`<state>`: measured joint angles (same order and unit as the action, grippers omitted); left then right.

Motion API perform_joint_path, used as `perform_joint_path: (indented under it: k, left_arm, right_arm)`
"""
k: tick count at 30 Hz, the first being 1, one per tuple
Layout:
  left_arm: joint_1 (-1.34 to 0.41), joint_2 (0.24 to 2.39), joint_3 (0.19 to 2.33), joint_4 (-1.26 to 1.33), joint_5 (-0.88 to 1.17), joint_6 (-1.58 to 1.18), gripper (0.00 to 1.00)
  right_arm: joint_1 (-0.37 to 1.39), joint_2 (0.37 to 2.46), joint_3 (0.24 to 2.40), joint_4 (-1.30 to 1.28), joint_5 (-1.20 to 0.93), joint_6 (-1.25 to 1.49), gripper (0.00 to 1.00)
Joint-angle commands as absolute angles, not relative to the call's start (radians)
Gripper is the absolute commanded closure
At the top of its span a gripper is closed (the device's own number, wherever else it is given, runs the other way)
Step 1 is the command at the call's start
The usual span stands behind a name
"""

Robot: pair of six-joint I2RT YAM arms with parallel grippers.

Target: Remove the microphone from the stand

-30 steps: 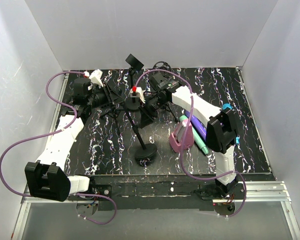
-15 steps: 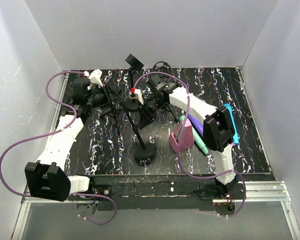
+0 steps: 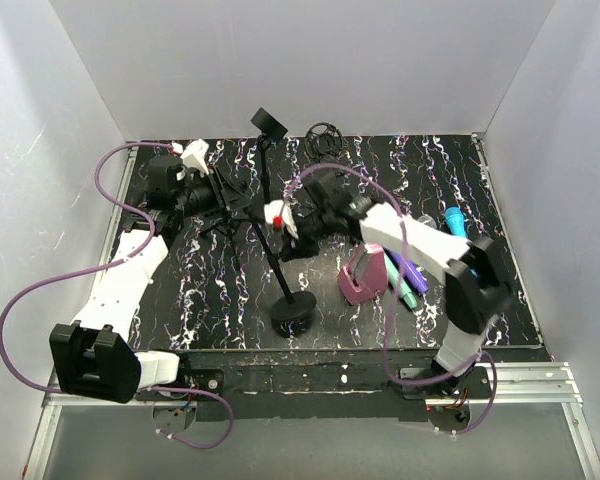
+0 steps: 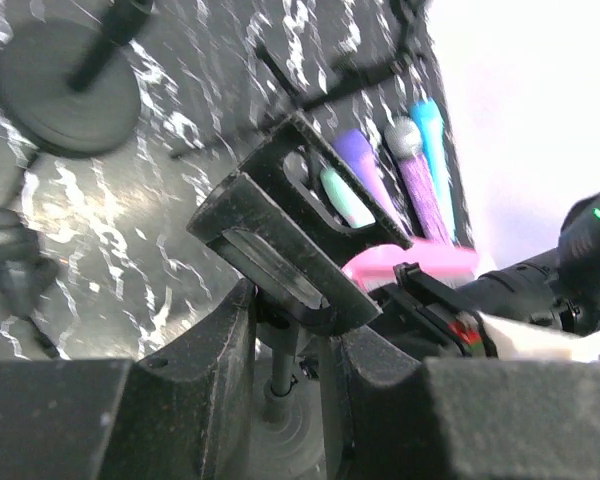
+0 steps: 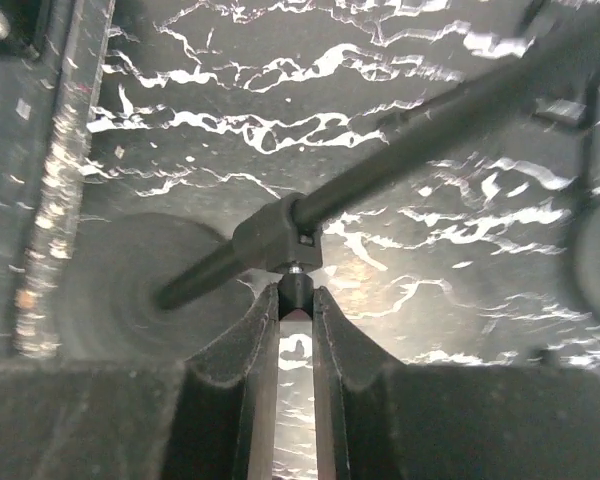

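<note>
Black stand (image 3: pixel 292 306): round base lifted, thin pole tilted; microphone indistinct.

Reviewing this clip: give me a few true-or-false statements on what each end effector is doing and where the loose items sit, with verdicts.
1. The right end effector is shut on a small knob under the joint of the stand pole. True.
2. The left end effector is open and empty. False: it is closed on a black clip.
3. The pink holder sits on the table beside the coloured microphones. True.
4. The stand's round base is lifted off the table. True.
</note>
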<state>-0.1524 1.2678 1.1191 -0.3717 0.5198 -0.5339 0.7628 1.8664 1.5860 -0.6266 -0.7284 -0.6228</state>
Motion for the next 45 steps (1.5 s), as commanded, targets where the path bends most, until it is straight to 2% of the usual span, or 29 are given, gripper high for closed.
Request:
perform_joint_path:
  k: [1, 3, 5, 6, 7, 9, 11, 18, 26, 36, 41, 45]
  left_arm:
    - [-0.153, 1.232, 1.173, -0.347, 0.580, -0.581, 1.00]
    - [-0.153, 1.232, 1.183, -0.345, 0.586, -0.580, 1.00]
    - [-0.153, 1.235, 1.192, -0.342, 0.595, -0.574, 1.00]
    - [-0.153, 1.233, 1.195, -0.341, 0.601, -0.568, 1.00]
    - [-0.153, 1.235, 1.198, -0.341, 0.609, -0.561, 1.00]
    - [-0.155, 1.232, 1.203, -0.341, 0.621, -0.542, 1.00]
    - [-0.156, 1.232, 1.207, -0.342, 0.644, -0.516, 1.00]
    - [-0.160, 1.204, 1.255, -0.437, 0.718, -0.332, 1.00]
    - [-0.160, 1.066, 1.316, -0.695, 0.611, 0.050, 1.00]
    - [-0.158, 0.873, 1.241, -0.816, 0.300, 0.190, 1.00]
    - [-0.160, 0.810, 1.192, -0.812, 0.039, 0.219, 1.00]
    - [-0.160, 0.733, 1.076, -0.668, -0.200, 0.209, 1.00]
  right_arm:
    - [0.856, 1.547, 1.135, -0.037, -0.563, -1.051, 0.97]
    - [0.873, 1.479, 0.943, 0.273, -0.542, -1.155, 0.97]
    - [0.877, 1.465, 0.885, 0.394, -0.509, -1.192, 0.81]
    - [0.877, 1.462, 0.905, 0.340, -0.500, -1.215, 0.66]
    - [0.877, 1.459, 0.931, 0.280, -0.486, -1.227, 0.59]
    - [0.876, 1.441, 0.960, 0.180, -0.460, -1.233, 0.51]
    - [0.871, 1.402, 0.950, 0.115, -0.454, -1.247, 0.37]
    - [0.850, 1.244, 0.928, -0.081, -0.382, -1.111, 0.34]
    - [0.828, 1.140, 0.920, -0.133, -0.266, -0.963, 0.34]
    - [0.828, 1.109, 0.914, -0.124, -0.213, -0.907, 0.35]
    - [0.828, 1.108, 0.928, -0.114, -0.204, -0.882, 0.35]
    - [0.827, 1.108, 0.934, -0.106, -0.195, -0.838, 0.35]
